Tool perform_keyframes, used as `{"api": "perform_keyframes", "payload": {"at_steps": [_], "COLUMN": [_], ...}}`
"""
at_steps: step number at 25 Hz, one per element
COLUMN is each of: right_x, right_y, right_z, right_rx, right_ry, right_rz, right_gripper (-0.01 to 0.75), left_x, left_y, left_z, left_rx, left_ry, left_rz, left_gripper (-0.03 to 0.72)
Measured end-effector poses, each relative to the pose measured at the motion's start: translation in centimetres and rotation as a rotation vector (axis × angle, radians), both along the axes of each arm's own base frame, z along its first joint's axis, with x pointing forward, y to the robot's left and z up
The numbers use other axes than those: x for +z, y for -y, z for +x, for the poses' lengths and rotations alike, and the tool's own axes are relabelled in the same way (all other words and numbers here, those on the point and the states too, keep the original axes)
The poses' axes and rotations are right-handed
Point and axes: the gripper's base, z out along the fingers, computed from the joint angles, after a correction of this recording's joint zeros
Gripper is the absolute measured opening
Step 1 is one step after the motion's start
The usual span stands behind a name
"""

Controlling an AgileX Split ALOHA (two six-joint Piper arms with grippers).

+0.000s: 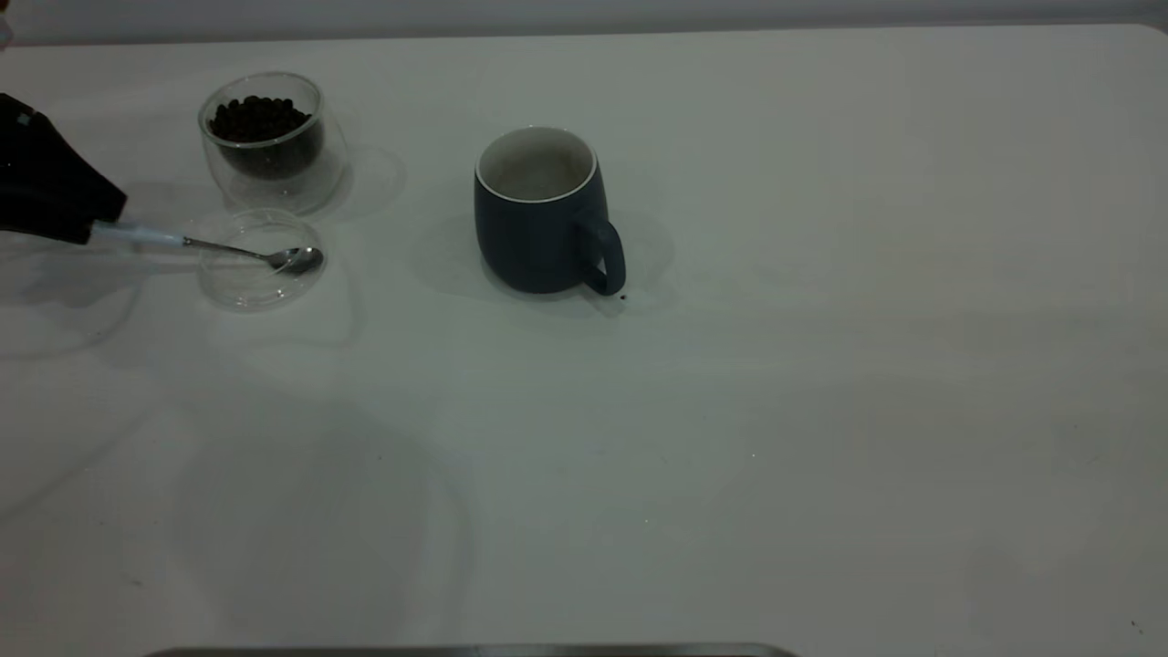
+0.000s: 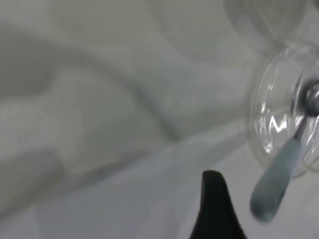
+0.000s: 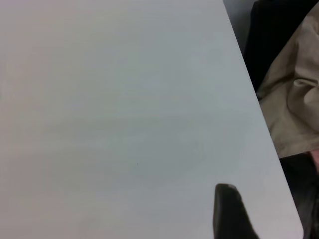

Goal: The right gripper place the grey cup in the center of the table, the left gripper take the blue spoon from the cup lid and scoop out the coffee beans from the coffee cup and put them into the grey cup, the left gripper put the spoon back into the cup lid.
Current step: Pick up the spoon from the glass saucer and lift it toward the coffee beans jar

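The grey cup (image 1: 546,219) stands upright near the table's (image 1: 821,365) middle, handle toward the front right. At far left the glass coffee cup (image 1: 272,146) holds the coffee beans (image 1: 258,117). Just in front of it lies the clear cup lid (image 1: 260,263) (image 2: 279,119). The blue spoon (image 1: 228,248) (image 2: 279,179) rests with its bowl in the lid and its handle sticking out toward my left gripper (image 1: 87,228). That gripper is open; the one finger (image 2: 214,204) in view stands clear of the handle. My right gripper (image 3: 279,204) is open over bare table near the edge, holding nothing.
A small dark speck (image 1: 623,297) lies on the table by the grey cup's handle. Beige cloth (image 3: 296,99) shows beyond the table's edge in the right wrist view. The table's right half and front are bare.
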Motion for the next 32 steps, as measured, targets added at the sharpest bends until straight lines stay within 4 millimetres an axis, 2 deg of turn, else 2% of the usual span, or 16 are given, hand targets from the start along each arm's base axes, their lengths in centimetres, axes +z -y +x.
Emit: {"api": "perform_keyframes", "payload": {"at_steps": [9, 32], "right_x": [0.0, 0.0], "right_y": [0.0, 0.0], "right_z": [0.0, 0.0], "right_rx": [0.000, 0.000], "right_ry": [0.000, -0.001], "right_rz": [0.000, 0.000], "right_gripper": [0.364, 0.364], "left_x": [-1.9, -1.8], "left_y": [0.3, 1.6], "left_z": [-0.3, 0.0], "left_rx": [0.002, 0.000], "left_ry": [-0.021, -0.004], "left_rz": [-0.034, -0.115], "left_gripper": [0.574, 0.573]}}
